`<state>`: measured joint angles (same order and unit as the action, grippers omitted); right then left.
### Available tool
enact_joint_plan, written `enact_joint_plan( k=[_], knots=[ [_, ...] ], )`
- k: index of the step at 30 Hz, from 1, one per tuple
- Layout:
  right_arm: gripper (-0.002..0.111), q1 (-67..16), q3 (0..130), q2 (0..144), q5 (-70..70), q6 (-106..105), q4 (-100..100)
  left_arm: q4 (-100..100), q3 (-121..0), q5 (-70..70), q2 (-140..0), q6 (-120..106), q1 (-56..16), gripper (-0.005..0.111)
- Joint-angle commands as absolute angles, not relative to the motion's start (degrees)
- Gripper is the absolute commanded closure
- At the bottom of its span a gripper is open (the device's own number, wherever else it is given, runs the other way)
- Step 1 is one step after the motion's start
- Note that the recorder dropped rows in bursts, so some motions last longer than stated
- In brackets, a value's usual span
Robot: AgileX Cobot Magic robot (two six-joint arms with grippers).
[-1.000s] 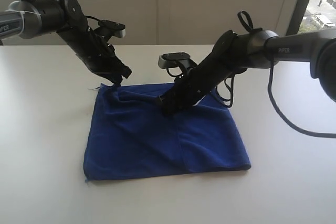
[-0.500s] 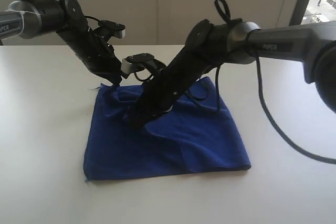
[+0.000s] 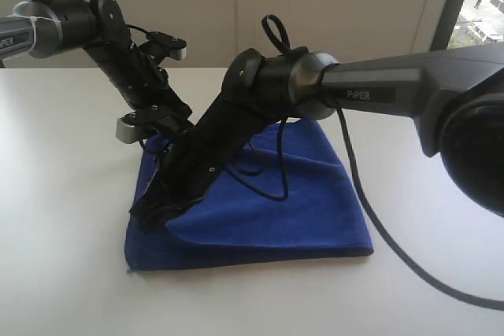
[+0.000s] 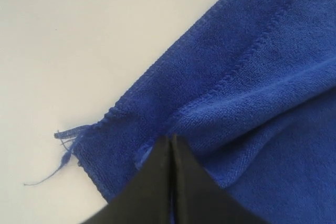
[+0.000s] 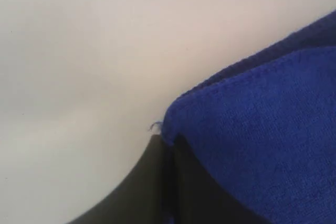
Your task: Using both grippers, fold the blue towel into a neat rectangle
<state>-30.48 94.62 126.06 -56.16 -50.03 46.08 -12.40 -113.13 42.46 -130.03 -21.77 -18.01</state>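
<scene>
blue towel (image 3: 307,194): centre of counter (image 3: 63,218), part-folded | left claw (image 4: 171,139): clamped on its 11 o'clock corner | right claw (image 3: 151,214): clamped on a corner, at 8 o'clock | advice: align hems before releasing

One towel (image 3: 315,194); two hands, left hand (image 4: 171,139), right hand (image 5: 169,140); seemingly one table (image 3: 63,194).

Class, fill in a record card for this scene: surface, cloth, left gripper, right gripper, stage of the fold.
Surface: white table
Cloth: blue towel, lying on the table, a top layer drawn across it
Left gripper: shut, pinching the towel near a frayed corner
Right gripper: shut on a towel corner, reaching across to the left side of the exterior view
Stage of fold: under way, both corners held, not yet a neat rectangle
</scene>
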Motion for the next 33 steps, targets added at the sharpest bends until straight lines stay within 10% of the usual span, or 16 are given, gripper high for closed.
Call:
enact_joint_plan(
  k=[1,23,33],
  knots=[
    [0.108,-31.6,94.8,125.6,-54.9,-50.8,46.8,-12.6,-113.3,43.5,-129.4,-21.9,-17.9,0.107],
    [0.107,-34.2,94.8,130.4,-51.8,-51.4,49.8,-12.6,-113.3,43.5,-129.4,-21.9,-17.9,0.107],
    [0.044,-34.2,94.8,130.4,-52.5,-52.4,51.1,-12.6,-113.3,43.5,-129.4,-21.9,-17.9,0.107]
  ],
)
